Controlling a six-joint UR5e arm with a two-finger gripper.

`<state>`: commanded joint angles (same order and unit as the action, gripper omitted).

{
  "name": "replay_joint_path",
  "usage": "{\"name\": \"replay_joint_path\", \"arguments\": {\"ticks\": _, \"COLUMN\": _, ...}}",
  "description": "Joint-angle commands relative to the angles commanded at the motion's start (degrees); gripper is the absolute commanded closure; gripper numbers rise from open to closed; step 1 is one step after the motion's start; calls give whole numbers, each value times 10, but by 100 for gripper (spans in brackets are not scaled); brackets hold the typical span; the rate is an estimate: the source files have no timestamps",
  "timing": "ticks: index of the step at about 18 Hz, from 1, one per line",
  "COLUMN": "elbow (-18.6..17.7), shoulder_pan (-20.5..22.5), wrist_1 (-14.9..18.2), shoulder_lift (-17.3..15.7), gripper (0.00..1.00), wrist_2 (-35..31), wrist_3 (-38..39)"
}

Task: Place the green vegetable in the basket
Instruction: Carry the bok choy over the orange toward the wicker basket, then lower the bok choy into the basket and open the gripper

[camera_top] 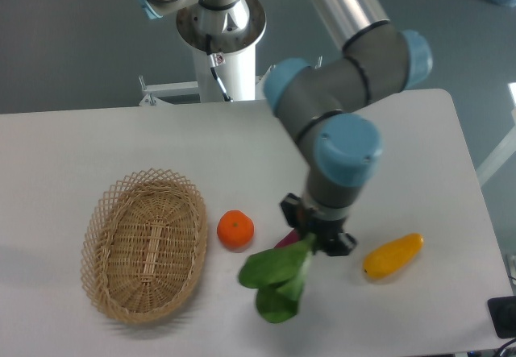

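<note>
1. The basket (145, 248) sits by the desk's (72, 155) left front corner.
2. An orange (235, 230) lies just beside it.
3. The pincer (310, 242) grips the bok choy (278, 278) by its stem, leaves hanging near the front edge.
4. A yellow vegetable (393, 255) lies rightward.

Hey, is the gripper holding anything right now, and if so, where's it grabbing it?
The gripper appears to hold the green vegetable by its stem end; leaves hang free.

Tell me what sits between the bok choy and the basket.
In the camera view, an orange sits on the table between the green vegetable and the basket, close to the basket's right rim.
</note>
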<state>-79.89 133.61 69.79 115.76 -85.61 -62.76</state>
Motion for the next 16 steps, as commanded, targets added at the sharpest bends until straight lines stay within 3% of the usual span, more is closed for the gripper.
{"name": "replay_joint_path", "arguments": {"ticks": 8, "elbow": -65, "shoulder_pan": -104, "wrist_1": -3, "shoulder_lift": -33, "gripper": 81, "wrist_2": -3, "wrist_3": 7}}
{"name": "replay_joint_path", "arguments": {"ticks": 16, "elbow": -156, "shoulder_pan": -160, "wrist_1": -105, "shoulder_lift": -36, "gripper": 74, "wrist_2": -4, "wrist_3": 5}}
